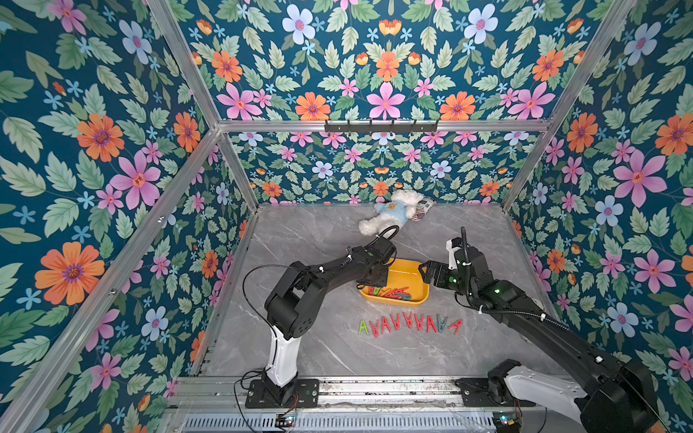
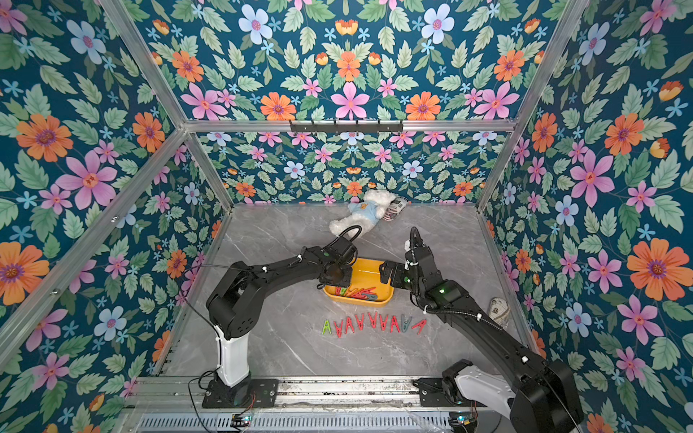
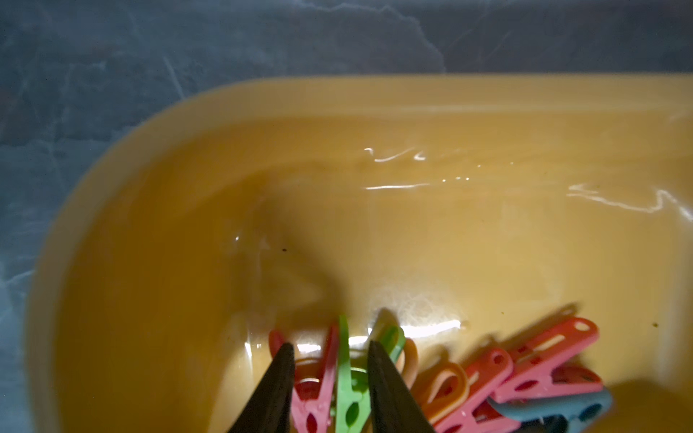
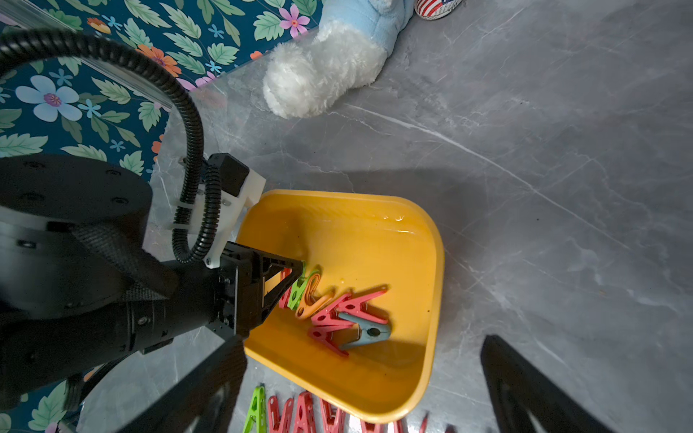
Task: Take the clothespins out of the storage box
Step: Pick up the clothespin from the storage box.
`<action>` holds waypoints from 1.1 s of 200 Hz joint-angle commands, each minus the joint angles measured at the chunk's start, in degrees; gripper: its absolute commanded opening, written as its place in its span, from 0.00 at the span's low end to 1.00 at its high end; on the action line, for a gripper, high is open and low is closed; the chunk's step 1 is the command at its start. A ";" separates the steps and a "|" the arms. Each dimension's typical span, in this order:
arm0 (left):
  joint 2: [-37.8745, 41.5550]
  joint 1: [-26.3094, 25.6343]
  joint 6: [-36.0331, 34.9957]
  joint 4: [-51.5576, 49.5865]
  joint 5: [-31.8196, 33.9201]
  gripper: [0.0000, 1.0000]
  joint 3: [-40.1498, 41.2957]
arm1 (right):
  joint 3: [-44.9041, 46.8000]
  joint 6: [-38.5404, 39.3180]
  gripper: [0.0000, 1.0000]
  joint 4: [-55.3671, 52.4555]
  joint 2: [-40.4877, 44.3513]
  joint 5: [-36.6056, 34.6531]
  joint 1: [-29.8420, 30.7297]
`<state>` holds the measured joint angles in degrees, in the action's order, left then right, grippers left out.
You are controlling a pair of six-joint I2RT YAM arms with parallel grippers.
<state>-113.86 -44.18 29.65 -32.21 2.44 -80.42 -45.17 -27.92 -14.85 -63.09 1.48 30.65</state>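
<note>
Mostly red clothespins (image 4: 339, 315) seem tangled in storage box (image 4: 435, 262).

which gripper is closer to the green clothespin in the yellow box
Left. The left gripper is down inside the storage box, its fingers on either side of the green clothespin. The right gripper hangs wide open by the box's opposite end, touching nothing.

storage box (image 1: 408, 275): shallow yellow tub, rounded corners, no lid, upright on the table (image 1: 318, 348). clothespins (image 4: 339, 311) inside: small crossed heap at the near end, several red, one green, one orange, one grey-blue; far end bare. row of clothespins (image 1: 408, 324) on the table just in front of the box: mostly red, green at one end, one grey-blue near the other.
</note>
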 commanded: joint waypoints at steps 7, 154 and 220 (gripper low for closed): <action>-1.24 0.08 -0.64 -1.19 1.08 0.33 -0.74 | -0.35 0.51 0.99 0.43 -0.06 0.46 -0.15; -3.79 -0.07 -0.12 0.65 -4.17 0.27 -5.84 | 0.43 0.15 0.99 0.08 -0.19 -0.21 -0.72; -1.25 -2.27 -0.94 0.50 -2.81 0.28 -4.27 | 0.78 0.06 0.99 0.47 -0.33 0.81 -0.85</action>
<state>-115.18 -46.06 29.45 -30.83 -1.63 -85.14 -44.56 -27.79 -14.96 -63.53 1.63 29.82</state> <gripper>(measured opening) 0.285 0.993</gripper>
